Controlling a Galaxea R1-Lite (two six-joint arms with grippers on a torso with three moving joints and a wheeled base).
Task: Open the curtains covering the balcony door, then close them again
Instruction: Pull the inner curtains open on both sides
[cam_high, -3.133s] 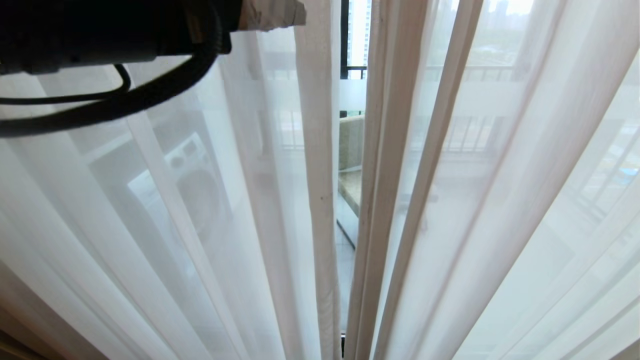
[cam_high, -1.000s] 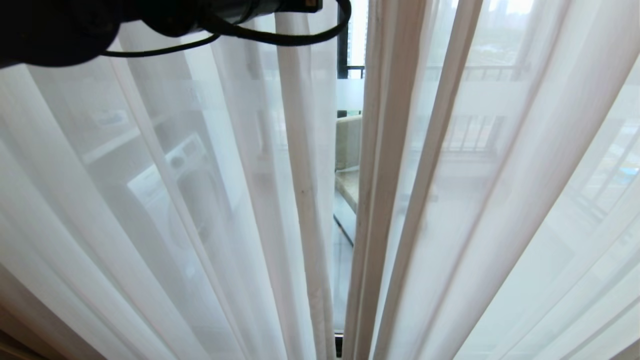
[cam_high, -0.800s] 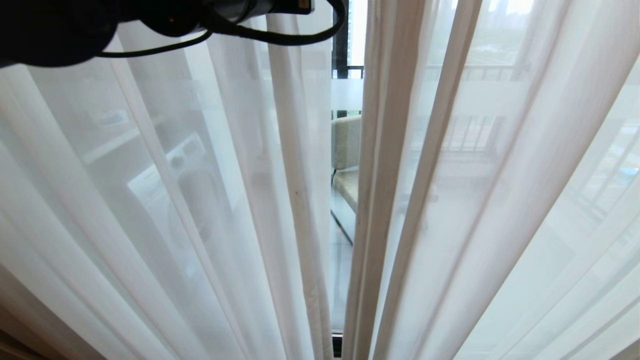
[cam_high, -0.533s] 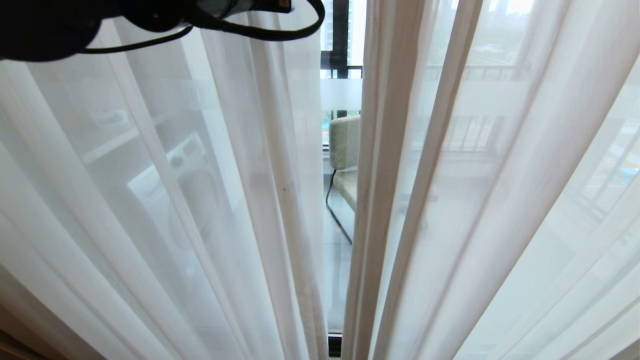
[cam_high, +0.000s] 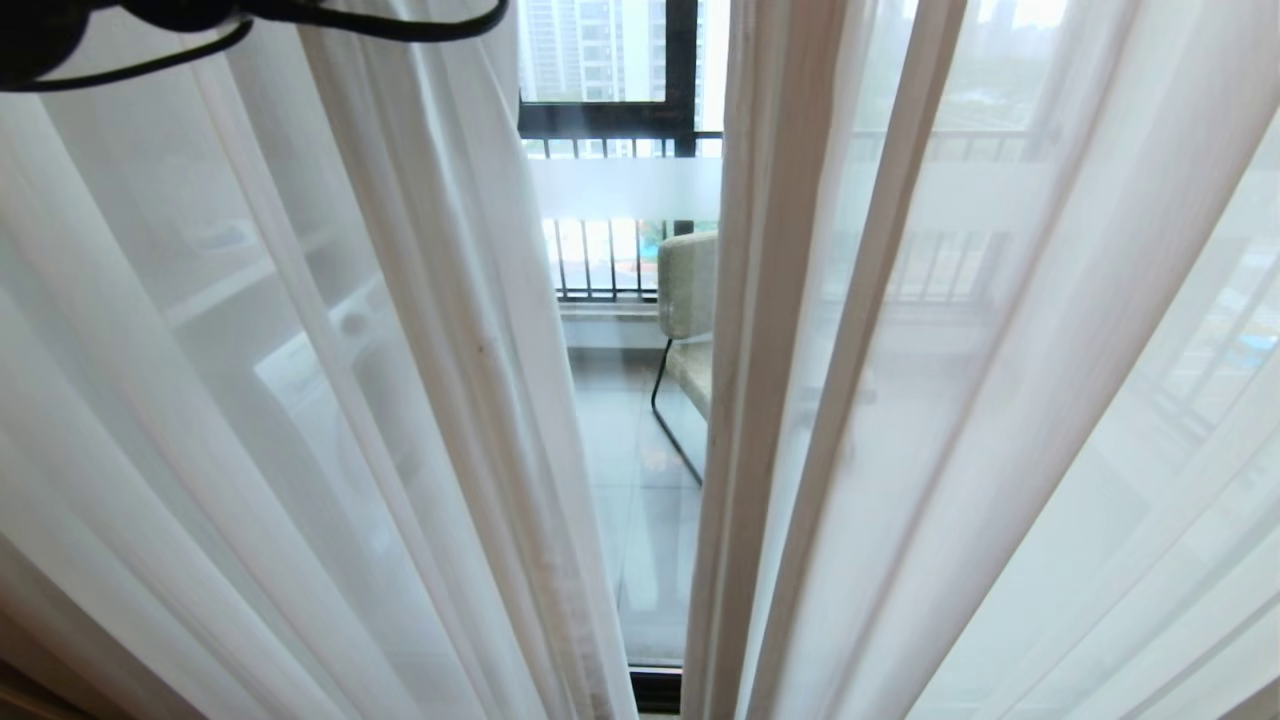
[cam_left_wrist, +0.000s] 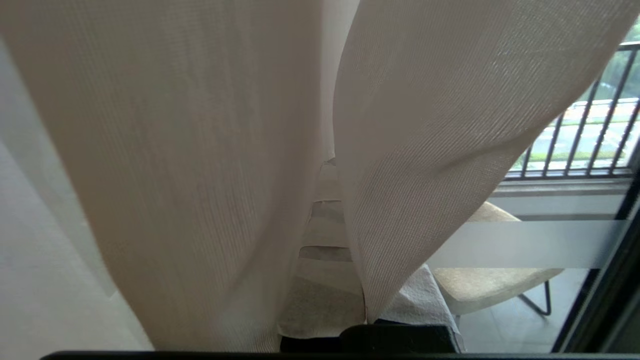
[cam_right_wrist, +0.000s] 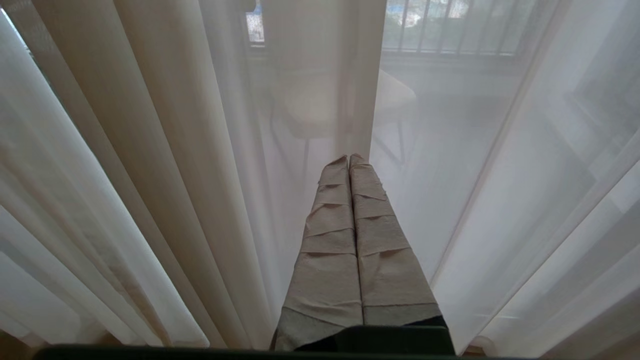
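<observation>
Two see-through white sheer curtains hang in front of the balcony door. The left sheer (cam_high: 400, 350) is pulled aside, and the right sheer (cam_high: 900, 350) hangs straight. Between them a gap shows the door's glass with its frosted band (cam_high: 625, 188) and black bottom frame (cam_high: 655, 690). My left arm (cam_high: 60, 30) is dark at the top left corner. My left gripper (cam_left_wrist: 327, 162) is shut, and the sheer's hemmed edge (cam_left_wrist: 360, 280) runs down between its taped fingers. My right gripper (cam_right_wrist: 349, 159) is shut on nothing and points at the sheer folds (cam_right_wrist: 450, 150).
A beige chair (cam_high: 690, 290) with thin black legs stands on the balcony tiles behind the glass. Black railings (cam_high: 600, 260) line the far side. A washing machine (cam_high: 330, 370) shows faintly through the left sheer. The door's black upright (cam_left_wrist: 600, 300) stands close beside my left gripper.
The left sheer's edge has moved left with my left arm, and the gap has widened from a slit to a broad strip. The arm has slid toward the top left corner. The right sheer is unmoved.
</observation>
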